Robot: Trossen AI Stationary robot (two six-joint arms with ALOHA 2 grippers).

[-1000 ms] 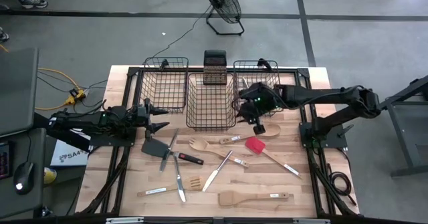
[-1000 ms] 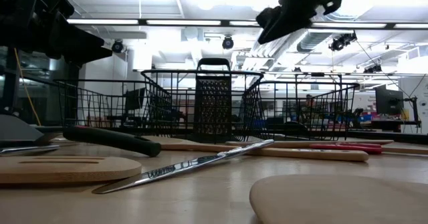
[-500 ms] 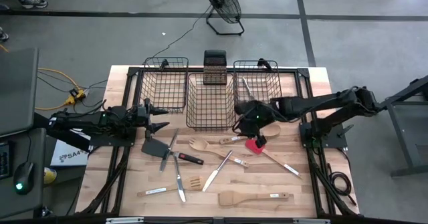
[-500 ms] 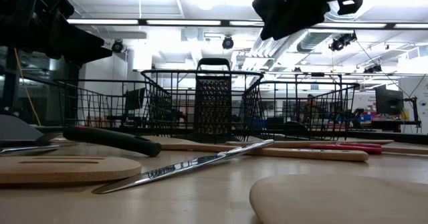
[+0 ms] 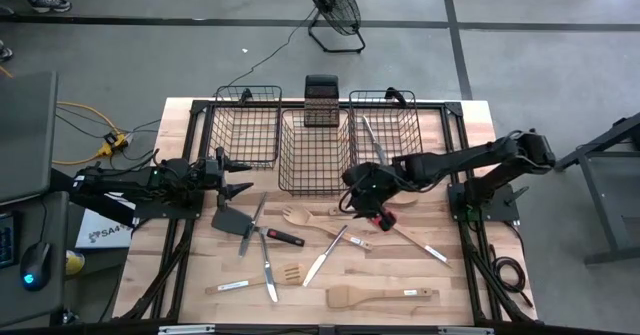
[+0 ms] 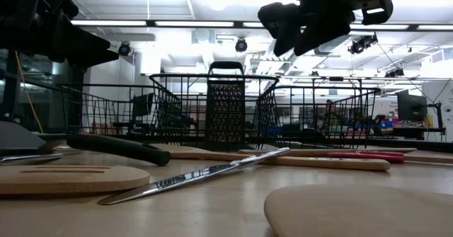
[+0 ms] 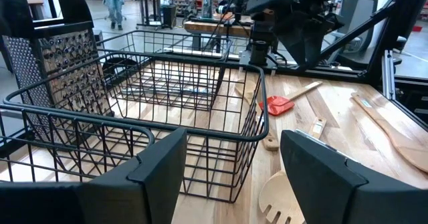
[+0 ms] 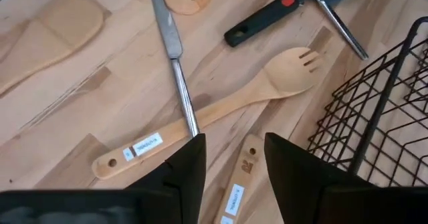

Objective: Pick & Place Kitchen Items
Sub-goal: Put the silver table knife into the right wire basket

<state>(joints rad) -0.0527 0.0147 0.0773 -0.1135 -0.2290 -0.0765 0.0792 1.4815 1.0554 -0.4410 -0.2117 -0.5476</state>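
- Three black wire baskets [image 5: 315, 150] in a row along far edge of table [image 5: 455, 275]; a box grater [image 5: 321, 101] upright just behind the middle one.
- One silver utensil [image 5: 370, 135] lying in the right-hand basket; the other two baskets look bare from above.
- Loose on the wood, counted from above: four pale wooden pieces near centre and front — fork-ended spoon [image 5: 310, 220], slotted spatula [image 5: 262, 278], flat spatula [image 5: 375, 295], plain spoon; one red spatula [image 5: 400, 230]; one black spatula [image 5: 232, 221]; one table knife [image 5: 325, 255]; a further silver piece or two beside the black spatula, count uncertain.
- Right gripper [image 5: 362, 197] low over table centre, just in front of middle basket, beside red spatula head; fingers part way apart, empty.
- Left gripper [image 5: 235, 175] waiting at left edge, fingers spread wide, holding nothing.
- Right wrist view: printed label on fork-spoon handle, knife [image 8: 174, 63] crossing over that handle.
- Left wrist view: grater's perforated face [image 7: 63, 73].
- Low view only: room behind, ceiling lights; utensils reduced to edge-on slivers, right gripper [image 6: 304, 25] hanging clear above them.
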